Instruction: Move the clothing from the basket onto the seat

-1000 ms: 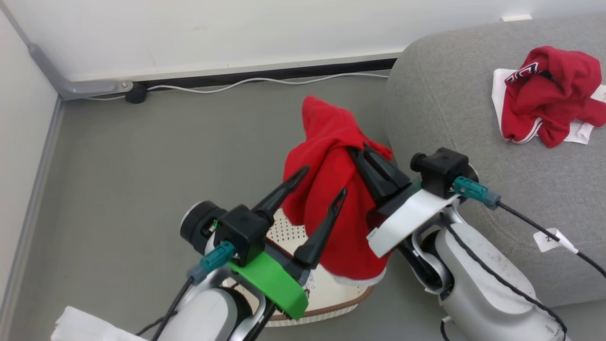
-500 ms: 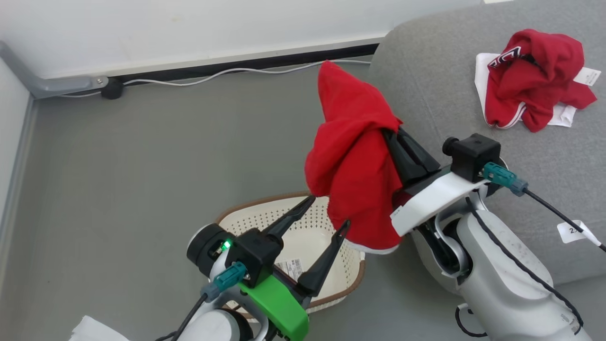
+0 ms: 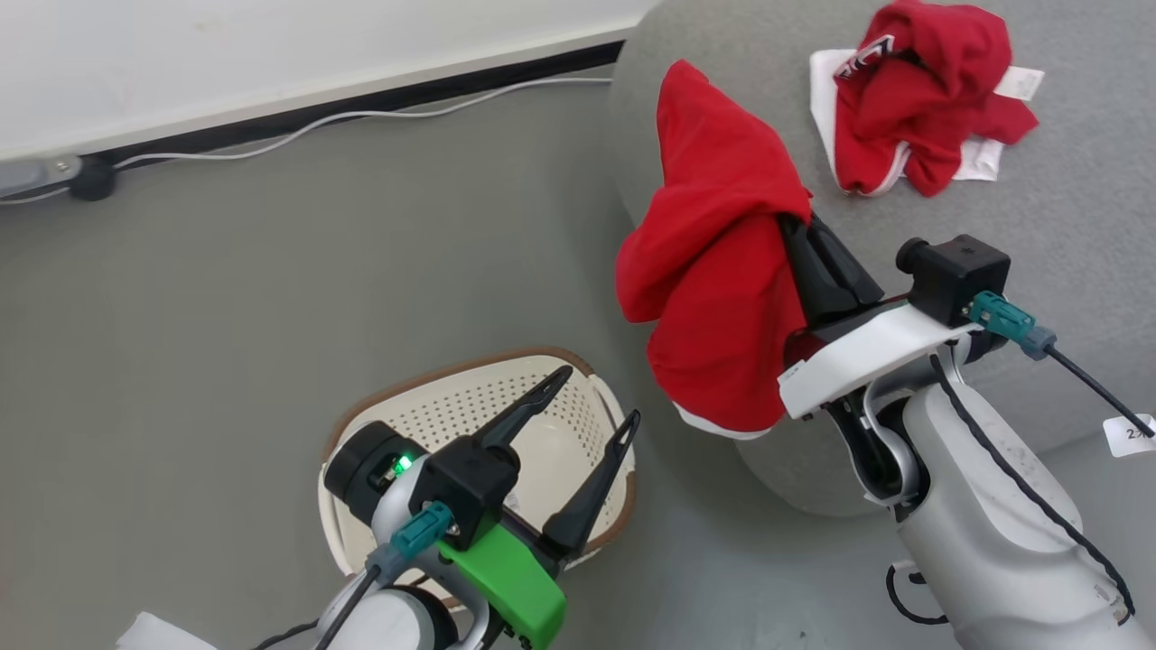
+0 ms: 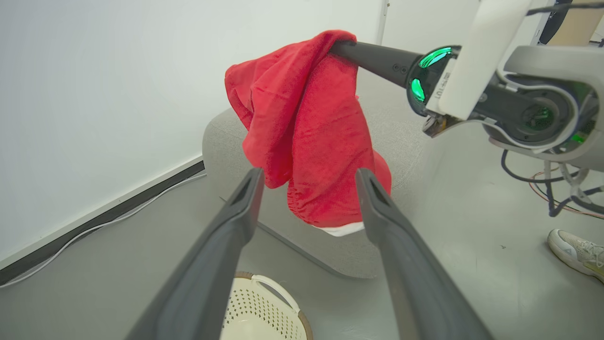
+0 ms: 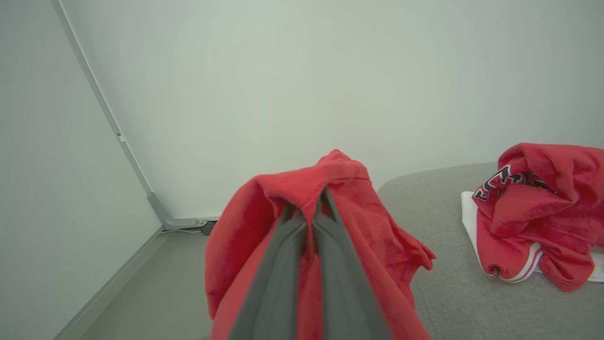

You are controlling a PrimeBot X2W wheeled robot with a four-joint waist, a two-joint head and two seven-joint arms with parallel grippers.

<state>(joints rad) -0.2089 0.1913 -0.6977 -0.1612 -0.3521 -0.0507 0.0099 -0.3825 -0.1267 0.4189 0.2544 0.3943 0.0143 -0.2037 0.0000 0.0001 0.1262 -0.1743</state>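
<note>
My right gripper [image 3: 793, 224] is shut on a bright red piece of clothing [image 3: 713, 271], which hangs in the air over the near-left corner of the grey seat [image 3: 1039, 235]. In the right wrist view the cloth [image 5: 373, 226] drapes over the closed fingers [image 5: 330, 264]. The cream basket [image 3: 357, 431] stands on the floor below and to the left. Above it my left gripper [image 3: 598, 394] is open and holds nothing. The left wrist view has the hanging clothing [image 4: 306, 127] beyond the spread fingers [image 4: 377, 203].
A second red jersey with white trim [image 3: 917, 117] lies crumpled farther back on the seat. A white cable [image 3: 298, 122] runs along the wall's foot. A person's shoe [image 4: 575, 250] rests on the floor to the right in the left wrist view.
The head camera has swung right. My right gripper has carried the red clothing away from over the basket to the seat's corner. The left gripper stays open above the basket.
</note>
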